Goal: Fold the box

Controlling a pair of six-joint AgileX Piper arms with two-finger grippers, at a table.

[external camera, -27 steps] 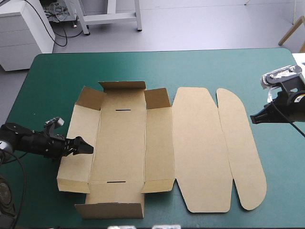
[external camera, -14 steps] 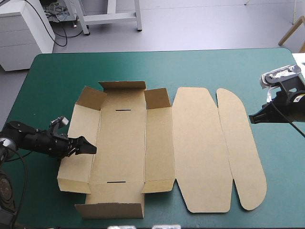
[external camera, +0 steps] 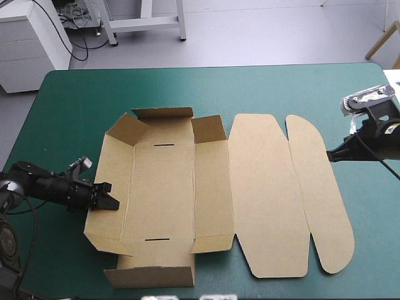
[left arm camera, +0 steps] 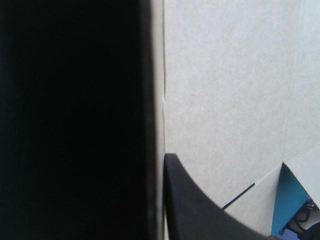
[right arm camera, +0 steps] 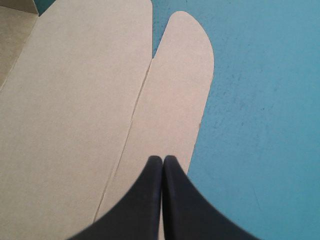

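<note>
I'm watching the left end effector clamping the left wall of the box, its fingers all but together with the board between them. One brown box is lying mid-tabletop, its base walls partly raised and its two rounded lid panels lying flat. The right end effector, fingers pressing together, is hovering at the outer panel's edge. Bare teal-green cover is showing beyond the box and to its right.
</note>
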